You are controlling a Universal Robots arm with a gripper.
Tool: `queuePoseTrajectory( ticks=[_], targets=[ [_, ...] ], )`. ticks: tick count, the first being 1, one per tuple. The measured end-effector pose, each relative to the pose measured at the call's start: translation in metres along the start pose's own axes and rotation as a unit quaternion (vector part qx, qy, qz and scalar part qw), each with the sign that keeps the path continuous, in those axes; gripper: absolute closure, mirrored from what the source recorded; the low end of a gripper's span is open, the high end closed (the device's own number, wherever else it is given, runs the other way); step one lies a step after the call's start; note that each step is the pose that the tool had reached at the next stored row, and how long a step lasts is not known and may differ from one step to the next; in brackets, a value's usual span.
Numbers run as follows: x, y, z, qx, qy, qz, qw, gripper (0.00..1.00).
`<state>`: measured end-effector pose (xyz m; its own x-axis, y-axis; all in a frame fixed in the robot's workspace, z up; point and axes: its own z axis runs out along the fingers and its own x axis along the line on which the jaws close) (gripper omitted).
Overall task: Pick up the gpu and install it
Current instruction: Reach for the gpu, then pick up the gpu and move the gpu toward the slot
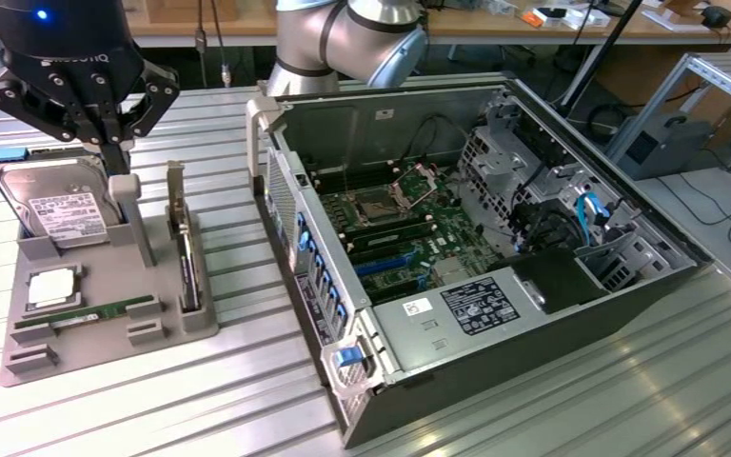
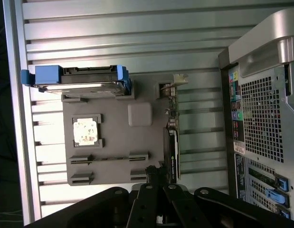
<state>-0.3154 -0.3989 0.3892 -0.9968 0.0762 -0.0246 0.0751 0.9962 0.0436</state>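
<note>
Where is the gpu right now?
At the exterior view's left, the gpu stands on edge in the grey holder, along its edge nearest the open computer case.

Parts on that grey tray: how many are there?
4: hard drive standing at one end, square chip beside it, green memory stick past the chip, graphics card on edge nearest the computer. None seem hidden.

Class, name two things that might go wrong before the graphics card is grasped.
The shut tool hangs by the silver, white-labelled hard drive and the grey plastic tray's upright post, not over the thin dark card standing on edge; descending here might strike them. Unless opened, it cannot straddle the card.
</note>
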Motion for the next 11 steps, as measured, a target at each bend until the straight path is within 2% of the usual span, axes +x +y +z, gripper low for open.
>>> queuePoseTrajectory(
  ticks=[10,11],
  targets=[
    [0.0,0.0,0.0,0.0,0.0,0.0,1.0,0.89],
    [0.0,0.0,0.0,0.0,0.0,0.0,1.0,0.83]
  ],
)
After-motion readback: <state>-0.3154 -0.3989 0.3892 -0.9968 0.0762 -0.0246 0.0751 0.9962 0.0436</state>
